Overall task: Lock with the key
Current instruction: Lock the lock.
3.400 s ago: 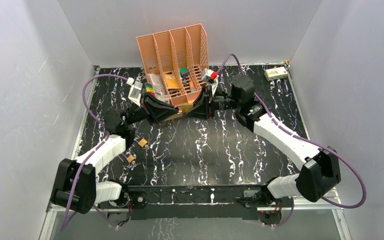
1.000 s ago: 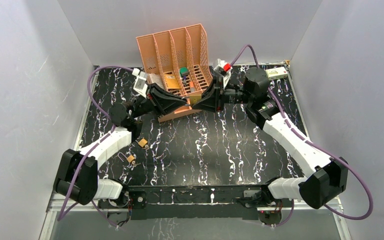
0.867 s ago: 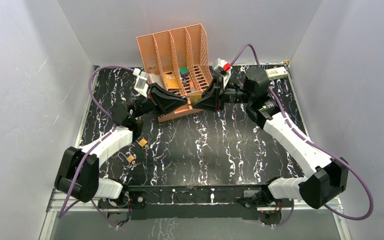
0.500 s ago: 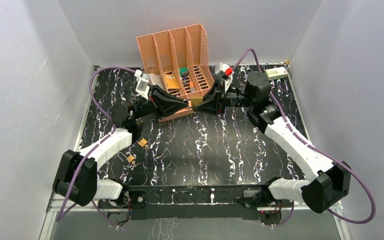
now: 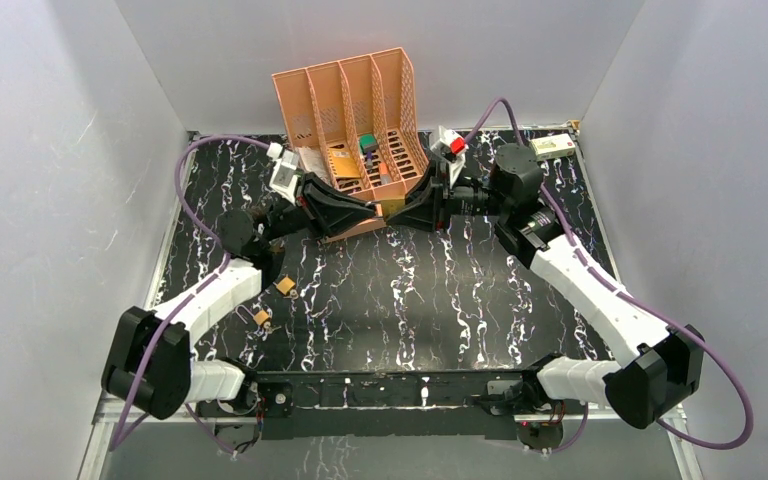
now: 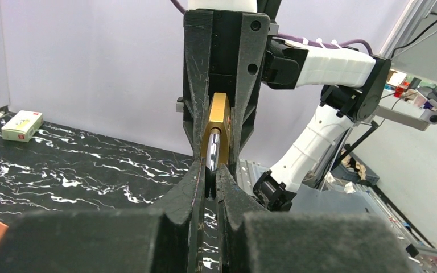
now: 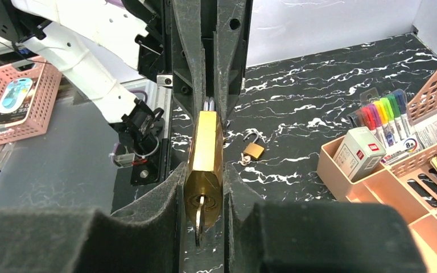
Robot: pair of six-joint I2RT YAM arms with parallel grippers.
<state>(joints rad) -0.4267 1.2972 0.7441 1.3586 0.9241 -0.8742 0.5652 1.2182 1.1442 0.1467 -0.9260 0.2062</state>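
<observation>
In front of the orange file rack point(image 5: 345, 100), I see both grippers meeting tip to tip. The right gripper point(image 7: 203, 170) clamps the brass padlock point(image 7: 205, 142) by its flat sides, and the left gripper point(image 6: 209, 169) is pinched tight on the shackle point(image 6: 213, 152). The key point(image 7: 199, 220) sits in the keyhole at the padlock's base, deep between the right fingers, well away from the left jaws.

top cam overhead from behind, wrist cams close-up, facing, share padlock point(image 7: 205, 153)
</observation>
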